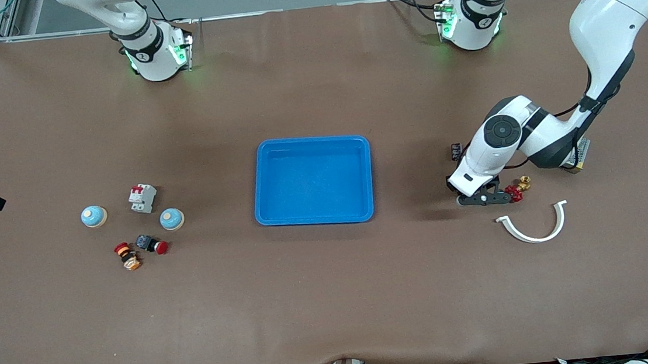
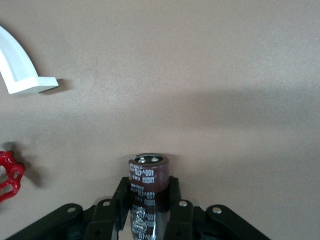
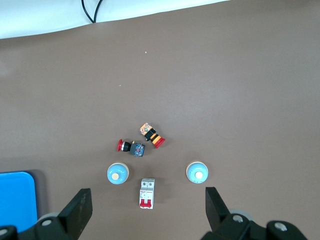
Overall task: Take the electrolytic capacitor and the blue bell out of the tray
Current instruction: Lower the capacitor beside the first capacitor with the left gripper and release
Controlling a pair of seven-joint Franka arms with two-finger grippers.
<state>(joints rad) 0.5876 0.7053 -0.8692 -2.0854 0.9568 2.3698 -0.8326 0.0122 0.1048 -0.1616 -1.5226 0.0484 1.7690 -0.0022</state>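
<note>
My left gripper [image 1: 481,199] is down at the table near the left arm's end, shut on a dark brown capacitor [image 2: 148,175] held between its fingers [image 2: 121,196]. The capacitor is hidden under the hand in the front view. Two blue bells [image 1: 93,216] [image 1: 172,219] sit near the right arm's end. They also show in the right wrist view [image 3: 118,173] [image 3: 197,172]. My right gripper [image 3: 147,215] is open and empty, high over the bells. It shows at the left edge of the front view.
A blue tray [image 1: 308,140] lies mid-table. A white circuit breaker [image 1: 142,198] and two push buttons [image 1: 127,256] [image 1: 152,244] lie by the bells. A red valve [image 1: 515,191], a white curved piece [image 1: 533,228] and a small black part [image 1: 456,151] lie near the left gripper.
</note>
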